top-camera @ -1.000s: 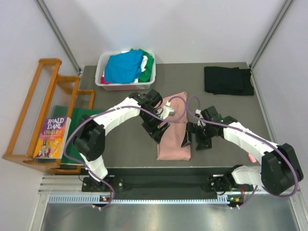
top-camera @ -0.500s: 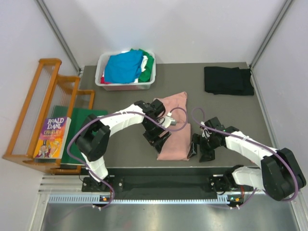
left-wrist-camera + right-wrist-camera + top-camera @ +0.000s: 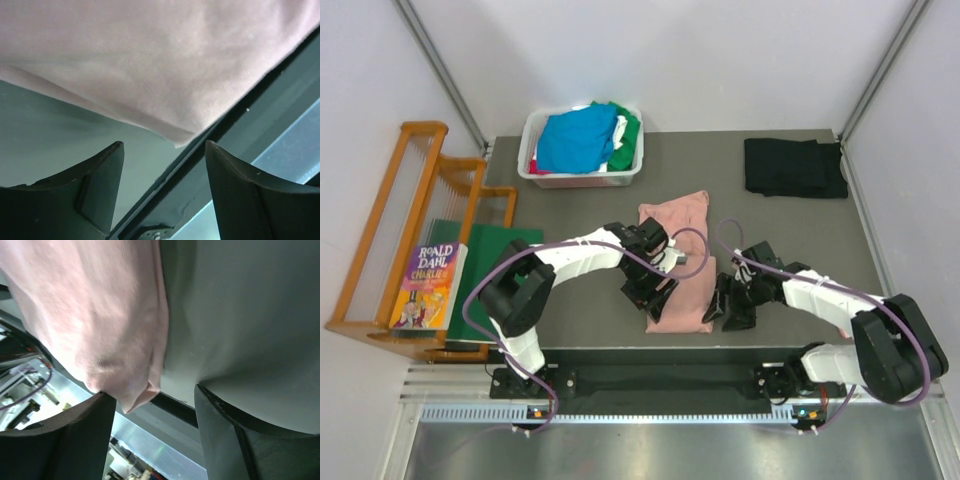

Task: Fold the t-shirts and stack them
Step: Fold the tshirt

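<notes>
Pink shirt: a dusty-pink soft cloth t-shirt is lying on the dark grey table, folded into a long narrow strip. It is running from mid-table to the near edge and is a little wider at its far end.
Cloth up close: in the left wrist view the pink shirt is showing a fine knit and a doubled edge ending in a pointed corner. In the right wrist view the same shirt is bunching into a rounded, creased corner.
Left gripper: the left gripper is sitting over the strip's near left edge. In its own view the left gripper is standing wide apart, gripping nothing, with the pointed corner just above the gap.
Right gripper: the right gripper is sitting just beside the strip's near right edge. Seen from its wrist, the right gripper is spread wide, and the creased corner is reaching into the gap unpinched.
Black shirt: a black t-shirt is lying folded as a flat rectangle at the far right of the table, well apart from the pink one.
Bin: a white plastic bin at the far left is holding a heap, a bright blue shirt on top and a green one beside it.
</notes>
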Motion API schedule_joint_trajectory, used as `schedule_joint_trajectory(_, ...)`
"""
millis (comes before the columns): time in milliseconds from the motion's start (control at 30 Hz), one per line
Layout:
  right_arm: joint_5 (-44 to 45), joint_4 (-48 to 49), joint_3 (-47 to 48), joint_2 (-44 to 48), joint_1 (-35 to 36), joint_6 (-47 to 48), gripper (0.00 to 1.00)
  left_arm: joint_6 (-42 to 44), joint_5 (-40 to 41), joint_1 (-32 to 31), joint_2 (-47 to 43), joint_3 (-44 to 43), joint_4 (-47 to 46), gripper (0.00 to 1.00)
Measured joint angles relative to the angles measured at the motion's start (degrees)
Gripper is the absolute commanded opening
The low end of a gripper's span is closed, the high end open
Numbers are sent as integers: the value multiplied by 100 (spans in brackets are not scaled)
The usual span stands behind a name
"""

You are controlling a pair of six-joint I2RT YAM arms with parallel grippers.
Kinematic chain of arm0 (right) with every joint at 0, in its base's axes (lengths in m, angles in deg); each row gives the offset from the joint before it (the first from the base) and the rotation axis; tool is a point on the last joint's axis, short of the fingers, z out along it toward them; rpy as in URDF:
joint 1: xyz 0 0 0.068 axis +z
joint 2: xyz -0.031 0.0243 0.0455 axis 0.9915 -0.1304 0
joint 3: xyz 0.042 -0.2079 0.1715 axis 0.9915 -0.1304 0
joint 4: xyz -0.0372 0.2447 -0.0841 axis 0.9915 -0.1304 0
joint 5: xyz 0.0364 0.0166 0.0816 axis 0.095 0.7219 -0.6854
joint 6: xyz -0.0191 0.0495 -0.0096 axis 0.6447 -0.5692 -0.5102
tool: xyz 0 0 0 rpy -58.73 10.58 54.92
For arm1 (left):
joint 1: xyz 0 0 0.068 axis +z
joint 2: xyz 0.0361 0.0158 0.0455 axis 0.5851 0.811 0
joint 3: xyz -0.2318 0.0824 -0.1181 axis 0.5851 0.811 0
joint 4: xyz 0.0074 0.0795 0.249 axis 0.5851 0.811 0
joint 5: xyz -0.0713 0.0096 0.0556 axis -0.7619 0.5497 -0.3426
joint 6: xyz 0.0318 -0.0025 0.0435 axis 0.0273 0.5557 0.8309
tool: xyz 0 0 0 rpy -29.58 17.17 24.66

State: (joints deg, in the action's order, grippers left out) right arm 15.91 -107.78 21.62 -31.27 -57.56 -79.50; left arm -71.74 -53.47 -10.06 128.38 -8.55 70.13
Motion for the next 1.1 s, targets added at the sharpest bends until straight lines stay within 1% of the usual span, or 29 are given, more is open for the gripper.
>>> schedule_joint_trajectory(100, -94, 232, 0, -111, 0, -144, 59, -166, 107, 0, 0, 177, -227, 66)
schedule_joint_trajectory(133, -118, 280, 0, -125, 0, -181, 56, -201, 114, 0, 0, 229, -262, 65)
schedule_joint_trajectory(267, -186, 472, 0, -162, 0, -326, 49, -330, 94, 0, 0, 483, -448, 58)
schedule_joint_trajectory(300, -205, 525, 0, -184, 0, -343, 49, -350, 79, 0, 0, 511, -455, 53)
schedule_joint_trajectory(367, -223, 601, 0, -249, 0, -387, 46, -393, 31, 0, 0, 522, -474, 48)
schedule_joint_trajectory(467, -247, 616, 0, -310, 0, -420, 45, -442, -57, 0, 0, 522, -509, 34)
schedule_joint_trajectory(500, -258, 619, 0, -310, 0, -426, 44, -448, -74, 0, 2, 522, -507, 25)
schedule_joint_trajectory(567, -267, 621, 0, -310, 0, -431, 43, -457, -155, 0, 44, 476, -476, 24)
schedule_joint_trajectory(600, -267, 621, 0, -310, 0, -433, 43, -448, -205, 0, 96, 411, -448, 24)
schedule_joint_trajectory(633, -267, 619, 0, -310, 0, -433, 43, -437, -247, 0, 164, 337, -413, 32)
schedule_joint_trajectory(700, -269, 619, 0, -310, 0, -433, 43, -426, -391, -26, 374, 105, -372, 50)
schedule_joint_trajectory(733, -269, 619, 0, -310, 0, -433, 43, -398, -431, -46, 448, 33, -369, 62)
schedule_joint_trajectory(833, -269, 592, 0, -295, 0, -433, 43, -442, -503, -232, 496, -2, -365, 79)
schedule_joint_trajectory(967, -262, 511, 0, -146, 0, -431, 43, -444, -501, -527, 103, 289, -490, 81)
schedule_joint_trajectory(1100, -273, 369, 0, 125, 0, -428, 43, -400, -496, -610, -229, 511, -426, 80)
